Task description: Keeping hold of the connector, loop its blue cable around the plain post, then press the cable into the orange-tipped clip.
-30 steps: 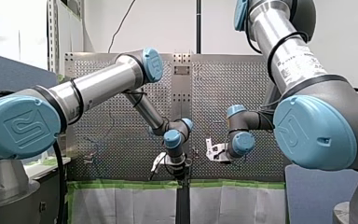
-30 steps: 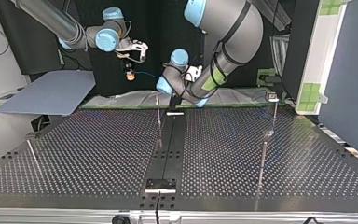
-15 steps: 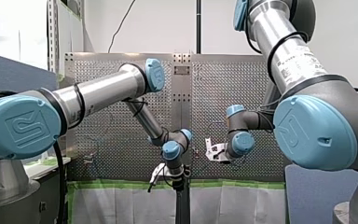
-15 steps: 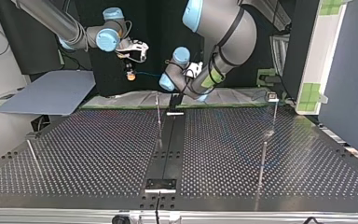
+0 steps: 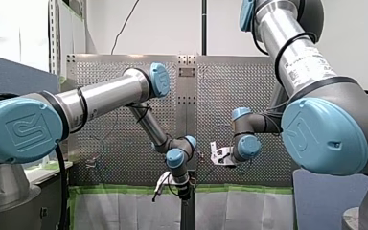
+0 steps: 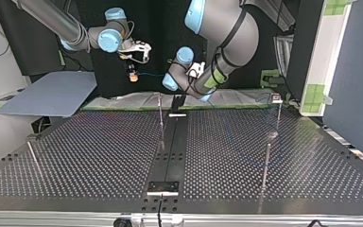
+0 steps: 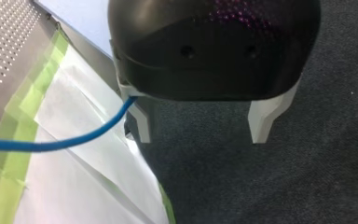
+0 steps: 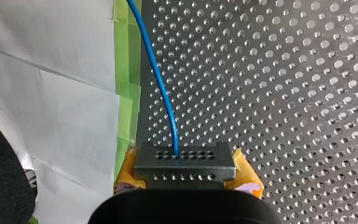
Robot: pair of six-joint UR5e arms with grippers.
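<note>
Connector (image 8: pixel 185 161): dark block with rows of holes, pinched between the yellow pads (image 8: pixel 248 179) of my right gripper (image 8: pixel 185 173). Blue cable (image 8: pixel 157 70) leaves the connector and runs over the perforated table (image 8: pixel 284 93) toward green tape (image 8: pixel 129 70) and white paper (image 8: pixel 51 116). Only the left wrist view shows the cable, away from the connector, passing one pale finger of my left gripper (image 7: pixel 203 135); its fingers are spread with nothing between them. Dark carpet (image 7: pixel 261 186) lies beneath. Top view: connector held in the air near the table's far edge.

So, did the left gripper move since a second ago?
Yes. In the front view my left gripper has sunk lower, from just above the green tape strip down to the strip's own level.
</note>
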